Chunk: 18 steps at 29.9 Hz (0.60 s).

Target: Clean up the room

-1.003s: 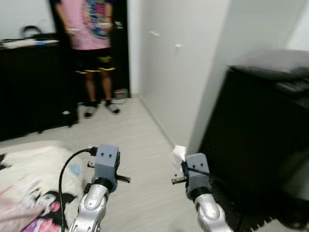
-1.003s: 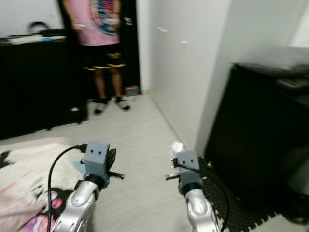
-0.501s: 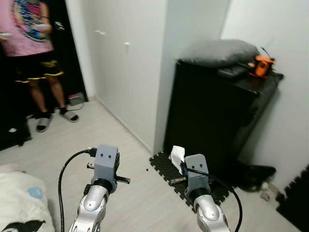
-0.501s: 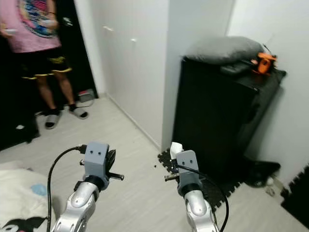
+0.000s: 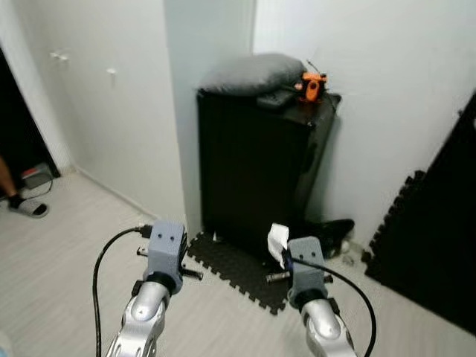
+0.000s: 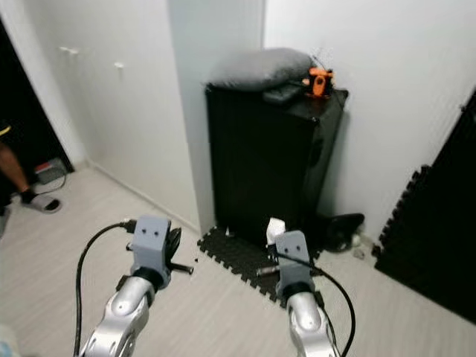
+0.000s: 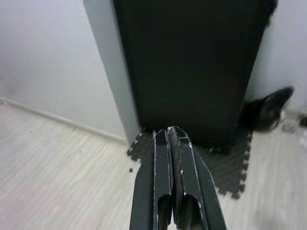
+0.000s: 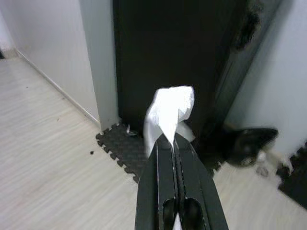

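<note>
Looks like the carry-it-off part of the cleanup: the trash is already in hand and the bot just needs somewhere to dump it. No bin anywhere I can spot, so my guess is the next move is more walking or turning to find one, keeping the pinch tight meanwhile.

Going left to right: a person's foot in a sandal [image 5: 22, 207] at the far left by the dark doorway. The left gripper [image 7: 171, 135] is held out in front, fingers pressed together with nothing between them. The right gripper [image 8: 171, 140] is clamped narrow on a crumpled white tissue [image 8: 168, 112], which sticks up past the fingertips, right at the tip of the hand.

Straight ahead is a tall black cabinet [image 5: 253, 178] with a grey cushion [image 5: 245, 73] and a small orange gadget [image 5: 311, 85] on top, black foam mats [image 5: 238, 269] on the floor at its foot, and a dark shoe-like thing [image 5: 331, 227] tucked against the wall to its right.
</note>
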Available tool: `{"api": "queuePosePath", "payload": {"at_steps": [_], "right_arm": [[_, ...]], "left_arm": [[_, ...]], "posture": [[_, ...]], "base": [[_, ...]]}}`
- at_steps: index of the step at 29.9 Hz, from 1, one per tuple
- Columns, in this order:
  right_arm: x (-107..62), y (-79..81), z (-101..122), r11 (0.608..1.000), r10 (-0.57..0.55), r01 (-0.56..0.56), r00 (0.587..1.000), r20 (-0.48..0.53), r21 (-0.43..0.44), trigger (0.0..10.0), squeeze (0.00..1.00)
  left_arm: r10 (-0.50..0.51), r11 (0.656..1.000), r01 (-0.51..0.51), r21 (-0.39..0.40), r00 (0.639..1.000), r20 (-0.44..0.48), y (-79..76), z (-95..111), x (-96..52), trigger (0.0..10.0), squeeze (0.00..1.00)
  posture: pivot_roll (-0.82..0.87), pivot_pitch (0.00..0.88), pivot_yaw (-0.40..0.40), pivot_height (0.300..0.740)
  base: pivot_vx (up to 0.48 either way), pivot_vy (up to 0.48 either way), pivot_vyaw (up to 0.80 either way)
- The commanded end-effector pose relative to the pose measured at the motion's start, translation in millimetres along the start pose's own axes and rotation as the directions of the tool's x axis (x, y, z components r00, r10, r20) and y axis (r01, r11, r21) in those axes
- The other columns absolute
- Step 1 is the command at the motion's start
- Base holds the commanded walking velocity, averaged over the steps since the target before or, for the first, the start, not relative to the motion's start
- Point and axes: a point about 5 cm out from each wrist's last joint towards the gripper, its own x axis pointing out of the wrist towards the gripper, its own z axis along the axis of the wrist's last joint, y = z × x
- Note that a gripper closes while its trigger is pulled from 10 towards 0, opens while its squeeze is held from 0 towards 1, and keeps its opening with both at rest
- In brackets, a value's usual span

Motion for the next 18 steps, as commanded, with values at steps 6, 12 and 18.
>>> {"api": "queuePosePath", "payload": {"at_steps": [6, 12, 18], "right_arm": [[-1.7, -6.8, -4.1, 1.0, -0.029, 0.029, 0.999, -0.022, 0.01, 10.0, 0.0], [-1.8, -7.6, -4.2, 0.999, -0.033, 0.033, 0.999, -0.022, 0.012, 10.0, 0.0], [-1.4, -6.7, -3.8, 0.999, -0.035, 0.035, 0.999, -0.022, 0.014, 10.0, 0.0]], "left_arm": [[-0.011, 1.0, 0.011, 0.004, 1.0, -0.012, -2.8, -1.8, 0.1, 10.0, 0.0], [-0.012, 1.0, 0.012, 0.003, 1.0, -0.013, -3.0, -2.0, 0.2, 10.0, 0.0], [-0.01, 1.0, 0.01, 0.007, 1.0, -0.012, -1.4, -1.9, 0.0, 10.0, 0.0]], "posture": [[0.01, 0.042, 0.031, 0.74], [0.01, 0.041, 0.031, 0.74], [0.02, 0.038, 0.029, 0.74]], "base": [[0.0, 0.0, -0.8], [0.0, 0.0, -0.8], [0.0, 0.0, -0.8]]}}
